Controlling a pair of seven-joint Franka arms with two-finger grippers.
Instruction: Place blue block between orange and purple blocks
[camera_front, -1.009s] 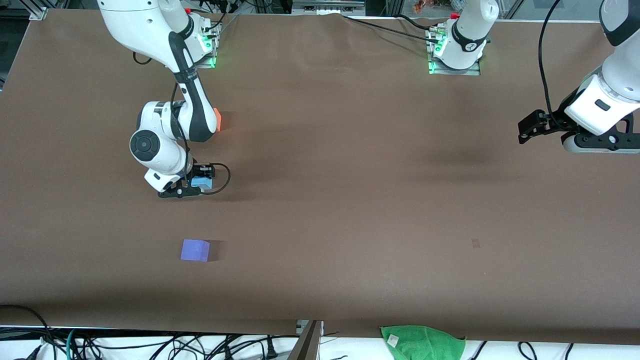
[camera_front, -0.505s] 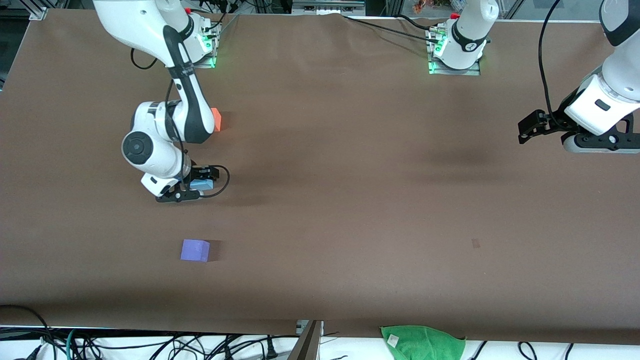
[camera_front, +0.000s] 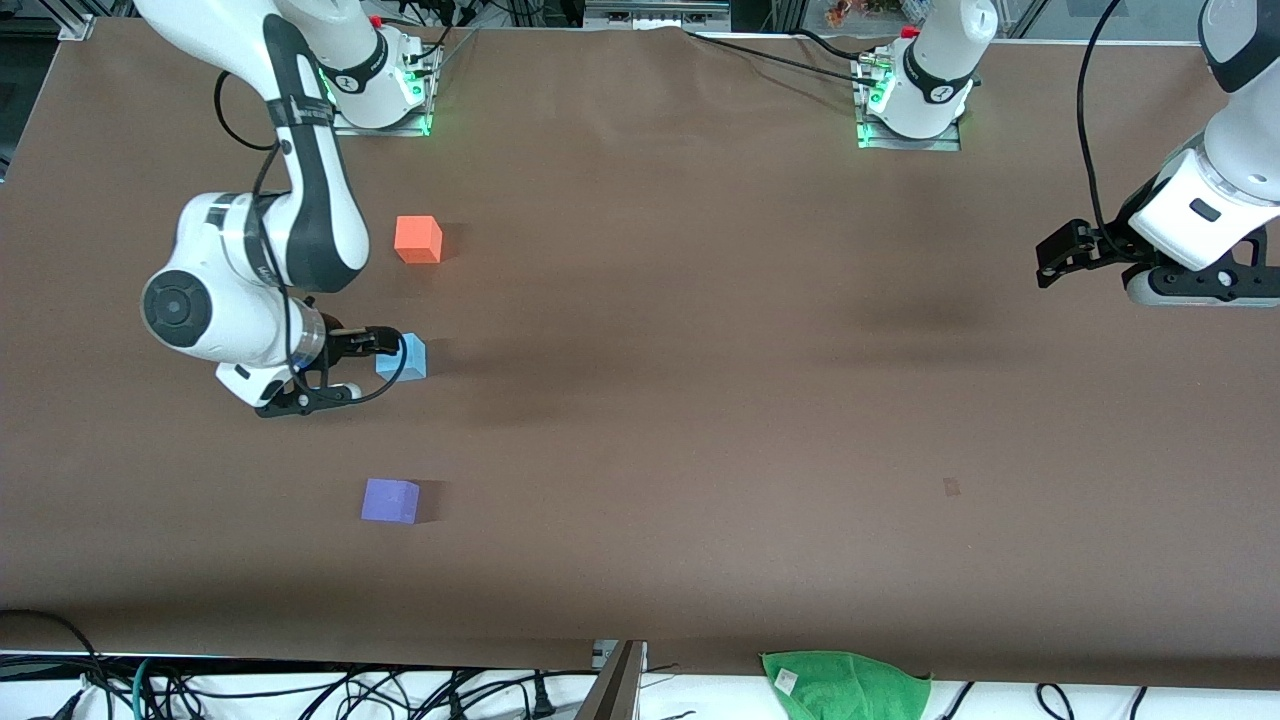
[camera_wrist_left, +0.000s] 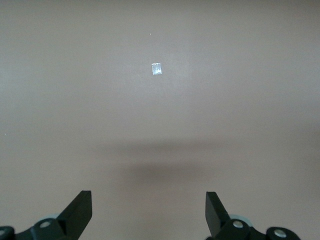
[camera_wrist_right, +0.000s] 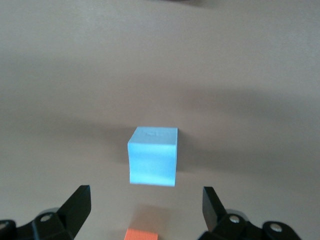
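The sky-blue block (camera_front: 402, 357) sits on the brown table, between the orange block (camera_front: 418, 239), farther from the front camera, and the purple block (camera_front: 390, 500), nearer to it. My right gripper (camera_front: 362, 366) is open and empty, just beside the blue block toward the right arm's end. In the right wrist view the blue block (camera_wrist_right: 153, 156) lies free ahead of the open right gripper (camera_wrist_right: 145, 192), and an edge of the orange block (camera_wrist_right: 141, 234) shows. My left gripper (camera_front: 1050, 262) waits open and empty at the left arm's end; it also shows in the left wrist view (camera_wrist_left: 148, 197).
A green cloth (camera_front: 845, 685) lies off the table's front edge. A small dark mark (camera_front: 951, 487) is on the table toward the left arm's end. A small pale patch (camera_wrist_left: 156, 69) shows on the table under the left gripper.
My right gripper has let go of the blue block and drawn away toward the right arm's end, uncovering the orange block. The blue block stays on the table. The left arm has not moved.
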